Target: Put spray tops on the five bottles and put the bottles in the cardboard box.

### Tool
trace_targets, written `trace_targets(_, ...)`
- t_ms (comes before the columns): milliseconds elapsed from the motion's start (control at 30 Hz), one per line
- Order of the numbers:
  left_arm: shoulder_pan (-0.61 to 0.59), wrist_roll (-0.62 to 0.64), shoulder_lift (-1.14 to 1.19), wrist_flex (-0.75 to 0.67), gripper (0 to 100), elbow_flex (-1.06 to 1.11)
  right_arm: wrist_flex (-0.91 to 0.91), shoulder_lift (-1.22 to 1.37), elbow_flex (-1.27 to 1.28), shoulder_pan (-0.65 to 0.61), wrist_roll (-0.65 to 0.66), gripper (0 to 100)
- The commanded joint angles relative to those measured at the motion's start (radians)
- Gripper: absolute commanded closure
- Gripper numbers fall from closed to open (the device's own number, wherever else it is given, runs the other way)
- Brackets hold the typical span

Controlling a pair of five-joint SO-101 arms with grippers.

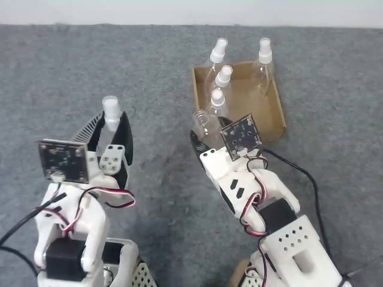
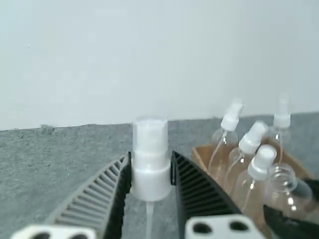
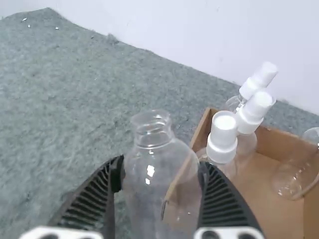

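The bottle (image 3: pixel 154 174) was clear, glossy plastic, the spray top (image 2: pixel 149 159) smooth white plastic, the box (image 1: pixel 266 116) matt brown cardboard, the worktop (image 1: pixel 90 60) rough grey cloth.

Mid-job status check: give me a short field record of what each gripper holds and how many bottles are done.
left gripper: shut on spray top, held upright
right gripper: shut on uncapped bottle, at the near corner of the cardboard box
in box: four capped bottles
left to cap: one, the held bottle
surface: grey mat
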Motion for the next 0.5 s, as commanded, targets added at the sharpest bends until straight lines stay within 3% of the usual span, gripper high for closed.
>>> trace_targets(0,0.0,0.06,-0.011,-0.081,98,-0.013,-0.051,-0.039,-0.003,-0.013,-0.006,94.7)
trace_targets(333,0.005,0.176,-0.012,-0.222,99,-0.016,-0.056,-0.038,0.026,-0.073,-0.002,94.4)
trace_targets(467,0.002,0.227,-0.012,-0.235,99,-0.024,-0.065,-0.038,0.051,-0.105,0.069,94.6)
